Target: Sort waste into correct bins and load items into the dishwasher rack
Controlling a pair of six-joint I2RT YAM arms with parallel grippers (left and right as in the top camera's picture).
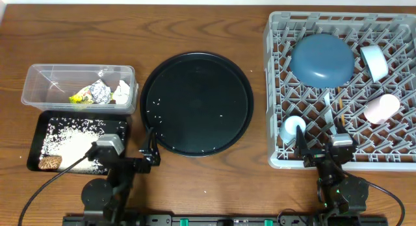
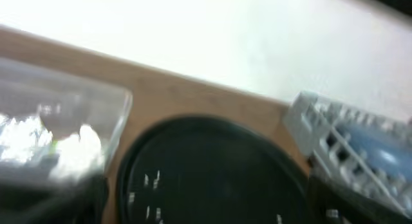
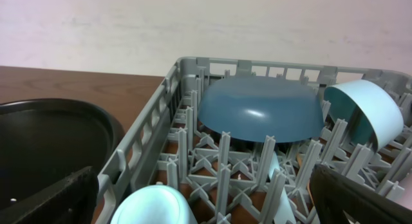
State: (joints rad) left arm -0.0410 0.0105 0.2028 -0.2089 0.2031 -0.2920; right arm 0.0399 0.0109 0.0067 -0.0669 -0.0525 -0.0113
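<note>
- Left gripper (image 1: 151,151) gapes wide, empty, beside the round black tray (image 1: 197,104).
- Right gripper (image 1: 320,151) gapes wide (nothing held) at the dishwasher rack's (image 1: 268,89) near edge.
- Dark blue bowl (image 1: 322,57) lies in the rack.

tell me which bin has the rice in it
The black tray, nearest the left arm, holds the rice; the clear tub beyond it has foil and paper.

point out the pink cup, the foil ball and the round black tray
pink cup (image 1: 381,108), overhead view, middle of its side
foil ball (image 1: 99,90), overhead view, its crumpled top
round black tray (image 1: 195,96), overhead view, bare centre of its floor
</note>
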